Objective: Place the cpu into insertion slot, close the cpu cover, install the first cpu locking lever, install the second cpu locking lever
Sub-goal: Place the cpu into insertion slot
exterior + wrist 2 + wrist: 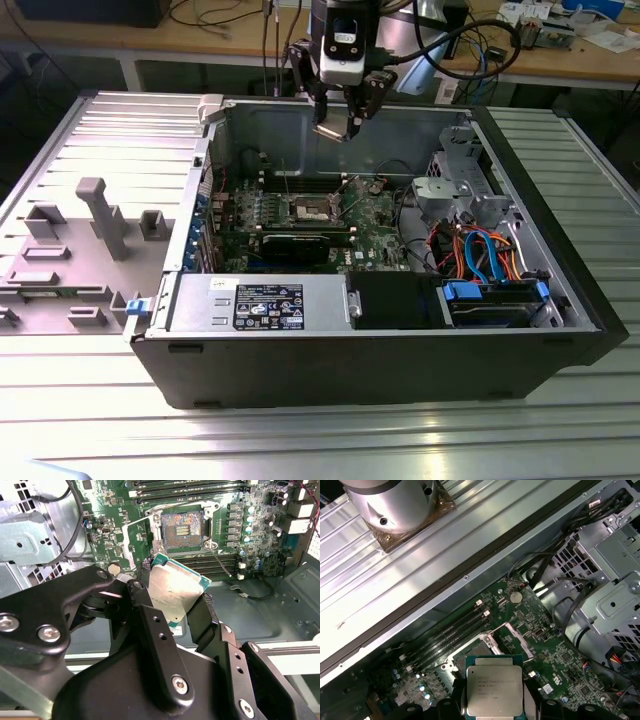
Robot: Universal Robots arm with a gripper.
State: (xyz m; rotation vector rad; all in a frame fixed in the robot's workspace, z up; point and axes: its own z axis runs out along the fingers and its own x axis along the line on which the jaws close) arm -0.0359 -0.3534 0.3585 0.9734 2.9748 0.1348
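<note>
Arm pointing down into open PC case [300,372], gripper [343,122] pinching cpu [175,587] by edges. Insertion slot [181,528] below tool, contacts exposed.

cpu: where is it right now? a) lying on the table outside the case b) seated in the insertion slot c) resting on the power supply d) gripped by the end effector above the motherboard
d: in the second wrist view the cpu is clamped in the end effector above the motherboard, and the insertion slot lies bare.
</note>
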